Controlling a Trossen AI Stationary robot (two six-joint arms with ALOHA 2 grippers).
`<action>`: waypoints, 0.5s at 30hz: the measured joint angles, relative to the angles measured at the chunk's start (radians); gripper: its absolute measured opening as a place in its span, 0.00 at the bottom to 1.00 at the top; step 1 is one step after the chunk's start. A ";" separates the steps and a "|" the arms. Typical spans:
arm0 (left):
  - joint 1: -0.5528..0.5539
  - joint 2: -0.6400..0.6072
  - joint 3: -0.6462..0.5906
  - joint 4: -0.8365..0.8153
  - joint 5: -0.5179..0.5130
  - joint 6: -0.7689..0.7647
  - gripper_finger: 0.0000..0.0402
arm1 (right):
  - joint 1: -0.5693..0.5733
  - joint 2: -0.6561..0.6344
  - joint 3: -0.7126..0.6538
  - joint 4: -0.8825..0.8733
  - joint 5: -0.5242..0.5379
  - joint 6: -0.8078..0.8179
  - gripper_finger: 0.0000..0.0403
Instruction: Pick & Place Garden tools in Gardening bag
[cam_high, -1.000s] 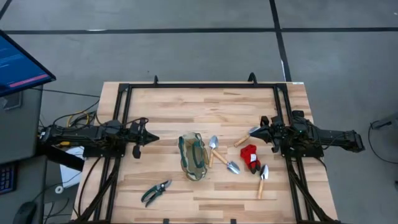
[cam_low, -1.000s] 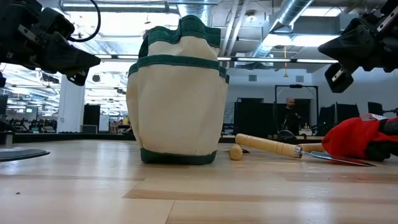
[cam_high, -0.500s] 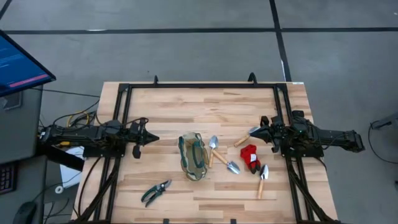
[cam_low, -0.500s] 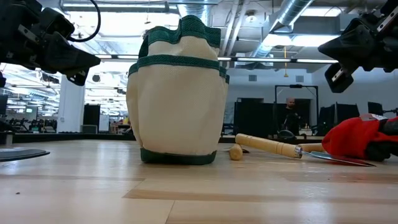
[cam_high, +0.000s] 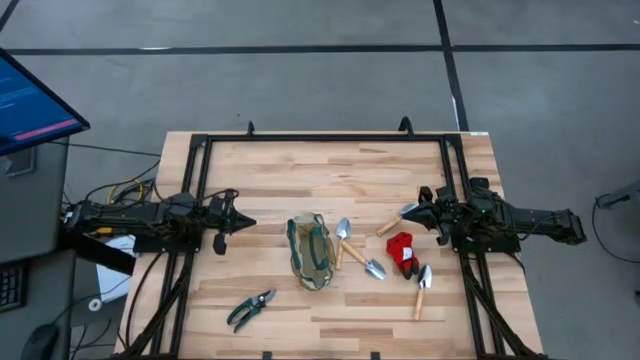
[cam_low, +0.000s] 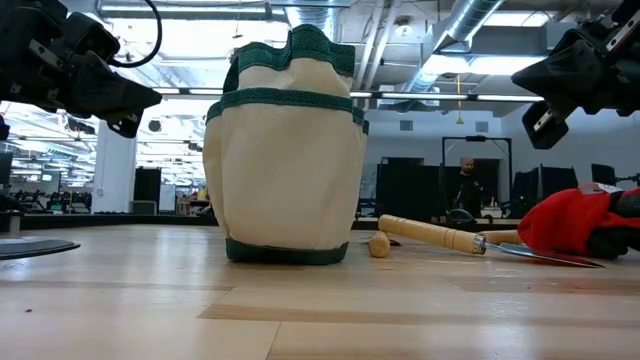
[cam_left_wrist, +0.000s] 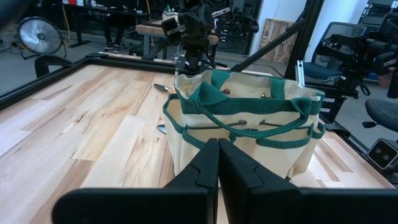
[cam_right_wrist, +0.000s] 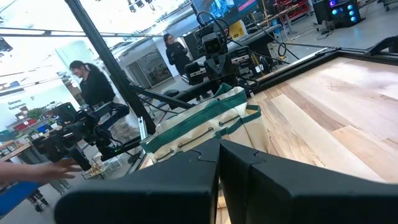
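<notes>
Fabric gardening bag (cam_high: 309, 251) stands oval on pale wooden table (cam_high: 300, 170).

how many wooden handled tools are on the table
4, all right of the gardening bag: two crossed beside it, one near the right gripper, one below the red item. More may hide inside the bag.

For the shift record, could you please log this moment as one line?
left gripper: shut, empty, left of gardening bag | right gripper: shut, empty, above red item | tools: on table, none bagged
</notes>
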 joint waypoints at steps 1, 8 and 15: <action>0.000 0.000 0.000 0.000 0.000 0.000 0.02 | 0.000 0.000 0.000 0.000 0.000 0.000 0.00; 0.000 0.000 0.000 0.000 0.000 0.000 0.02 | 0.000 0.000 0.000 0.000 0.000 0.000 0.00; 0.000 0.000 0.000 0.014 0.000 0.000 0.02 | 0.000 0.000 0.000 0.000 0.000 0.000 0.00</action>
